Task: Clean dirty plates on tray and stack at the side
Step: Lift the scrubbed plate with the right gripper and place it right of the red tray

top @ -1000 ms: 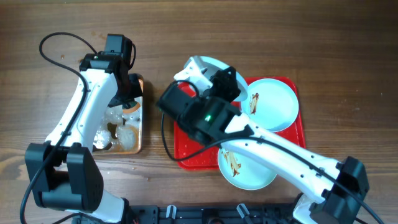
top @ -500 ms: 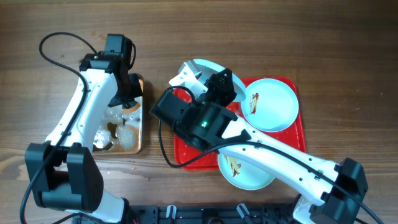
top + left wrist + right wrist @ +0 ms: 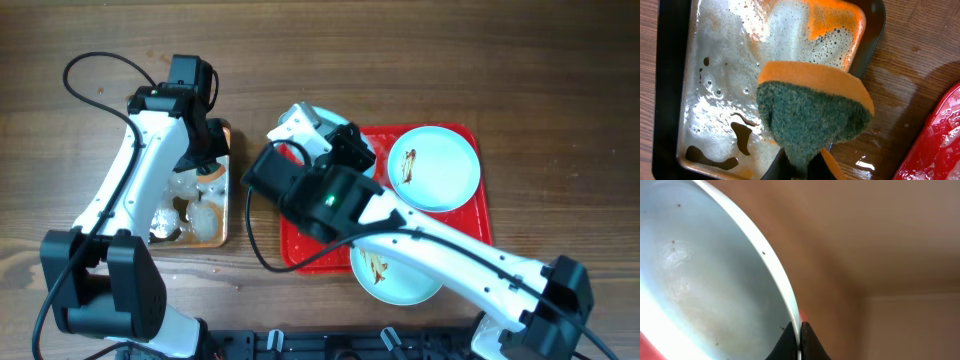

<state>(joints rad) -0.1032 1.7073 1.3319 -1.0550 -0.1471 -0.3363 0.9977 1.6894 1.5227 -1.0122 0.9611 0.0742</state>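
My right gripper (image 3: pixel 799 339) is shut on the rim of a pale plate (image 3: pixel 705 280) and holds it tilted over the red tray's (image 3: pixel 483 215) left end; in the overhead view this plate (image 3: pixel 325 117) is mostly hidden by the arm. Two more plates lie on the tray, both with brown smears: one at the far right (image 3: pixel 434 167), one at the near edge (image 3: pixel 395 275). My left gripper (image 3: pixel 802 167) is shut on an orange-and-green sponge (image 3: pixel 812 112) above the small metal tray (image 3: pixel 720 100).
The rusty metal tray (image 3: pixel 222 215) holds soapy water and foam, left of the red tray. The right arm (image 3: pixel 420 235) lies across the red tray. The wooden table (image 3: pixel 560 110) surrounds both.
My right gripper has carried the held plate a little to the left and toward the near side. The left arm and its sponge have not moved.
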